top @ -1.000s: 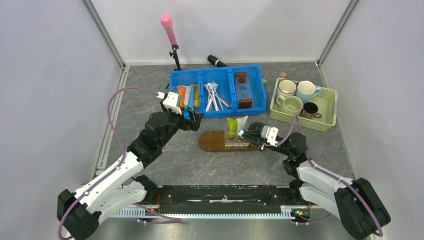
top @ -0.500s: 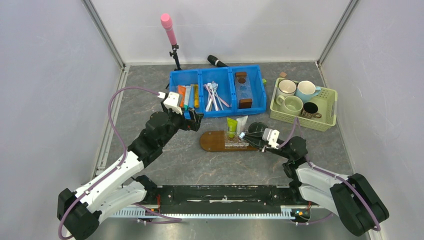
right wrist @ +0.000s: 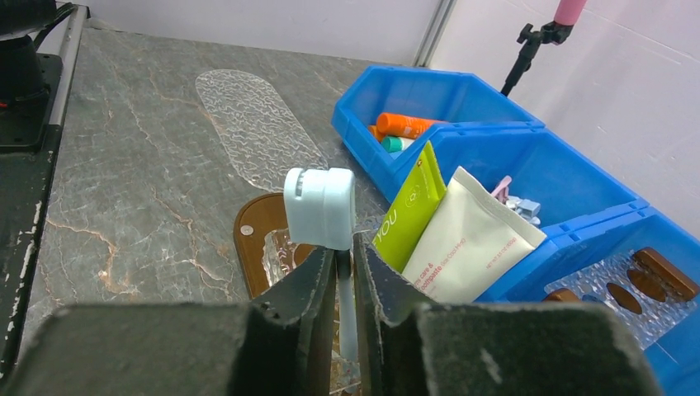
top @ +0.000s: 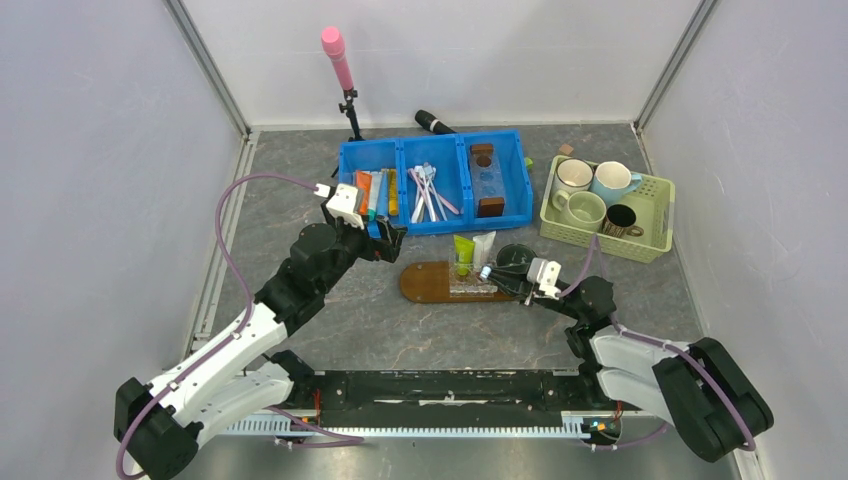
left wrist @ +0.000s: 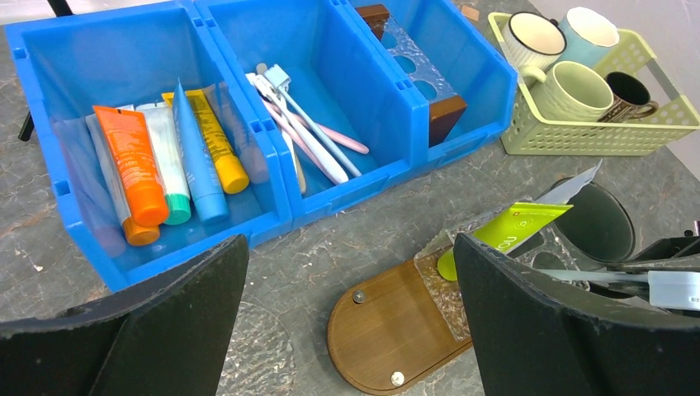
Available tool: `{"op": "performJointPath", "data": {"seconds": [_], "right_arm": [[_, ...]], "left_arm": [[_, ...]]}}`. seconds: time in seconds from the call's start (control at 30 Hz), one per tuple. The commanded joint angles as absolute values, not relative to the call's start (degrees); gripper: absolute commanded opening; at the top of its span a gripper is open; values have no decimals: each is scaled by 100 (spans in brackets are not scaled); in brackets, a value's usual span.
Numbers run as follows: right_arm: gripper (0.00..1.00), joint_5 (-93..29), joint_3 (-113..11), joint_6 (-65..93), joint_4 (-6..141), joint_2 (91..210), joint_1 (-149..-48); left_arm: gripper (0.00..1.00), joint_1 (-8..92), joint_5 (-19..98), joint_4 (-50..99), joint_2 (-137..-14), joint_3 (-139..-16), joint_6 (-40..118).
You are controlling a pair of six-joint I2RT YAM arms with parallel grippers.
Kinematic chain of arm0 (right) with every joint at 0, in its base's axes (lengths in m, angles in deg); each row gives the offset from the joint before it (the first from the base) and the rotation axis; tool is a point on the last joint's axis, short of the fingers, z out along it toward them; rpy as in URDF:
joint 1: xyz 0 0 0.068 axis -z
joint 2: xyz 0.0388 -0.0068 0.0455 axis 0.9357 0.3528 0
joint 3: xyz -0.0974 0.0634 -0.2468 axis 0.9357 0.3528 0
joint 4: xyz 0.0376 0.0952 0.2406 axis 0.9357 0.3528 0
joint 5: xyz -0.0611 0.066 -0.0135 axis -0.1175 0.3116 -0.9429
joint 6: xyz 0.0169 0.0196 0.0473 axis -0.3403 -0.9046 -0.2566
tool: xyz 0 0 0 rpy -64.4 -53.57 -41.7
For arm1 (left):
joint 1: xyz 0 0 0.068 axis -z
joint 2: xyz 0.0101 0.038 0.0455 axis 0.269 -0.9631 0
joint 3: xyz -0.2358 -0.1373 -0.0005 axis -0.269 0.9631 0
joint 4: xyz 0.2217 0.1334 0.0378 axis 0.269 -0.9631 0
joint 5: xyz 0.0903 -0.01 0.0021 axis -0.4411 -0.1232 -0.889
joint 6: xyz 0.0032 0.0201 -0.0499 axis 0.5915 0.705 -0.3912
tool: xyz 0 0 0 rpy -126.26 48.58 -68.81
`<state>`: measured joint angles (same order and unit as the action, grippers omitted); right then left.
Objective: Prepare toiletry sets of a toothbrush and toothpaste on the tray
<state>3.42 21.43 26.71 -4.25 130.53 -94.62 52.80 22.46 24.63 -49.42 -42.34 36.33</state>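
Right wrist view: the right gripper (right wrist: 345, 257) pinches the toothbrush (right wrist: 319, 206) head-up, likely to stand it on the tray (right wrist: 247, 229) beside the toothpaste (right wrist: 410, 206) (left gripper (left wrist: 347, 326) hangs open, empty).

Smooth brown wooden tray (left wrist: 381, 332), glossy blue plastic bin (left wrist: 323, 200), matt grey stone-look table (left wrist: 290, 276)

Hardly any lettering I can read from here.

On my right wrist feed the green toothpaste tube (right wrist: 410, 206) carries large white letters near its lower end that look like "OU"; I can't make out the rest of the word. The white toothpaste tube (right wrist: 479, 239) beside it has a few lines of dark fine print, too small for me to read. Nothing else shows legible text.
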Motion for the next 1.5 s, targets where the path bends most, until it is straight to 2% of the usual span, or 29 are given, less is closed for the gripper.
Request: {"op": "performJointPath", "data": {"seconds": [0.0,0.17,0.47,0.77,0.9,1.3,1.47], "right_arm": [[21,286,2179,2605,-877,13124,-9419],[25,193,2214,2589,-895,13063,-9395],[25,12,2292,2547,-895,12952,-9355],[11,179,2426,2167,-1502,13126,-9333],[9,318,2409,2104,-1808,13320,-9332],[10,601,2259,2050,-2299,13756,-9301],[17,496,2214,2499,-1856,13617,-9297]], "left_arm": [[100,5261,2245,2643,-4853,-4207,3794],[100,5261,2243,2643,-4851,-4185,3777],[100,5263,2208,2661,-4863,-4154,3776],[100,5261,2256,2704,-4925,-4145,3759],[100,5261,2280,2705,-4928,-4171,3761],[100,5261,2236,2643,-4809,-4158,3794],[100,5261,2207,2643,-4804,-4118,3794]]}}
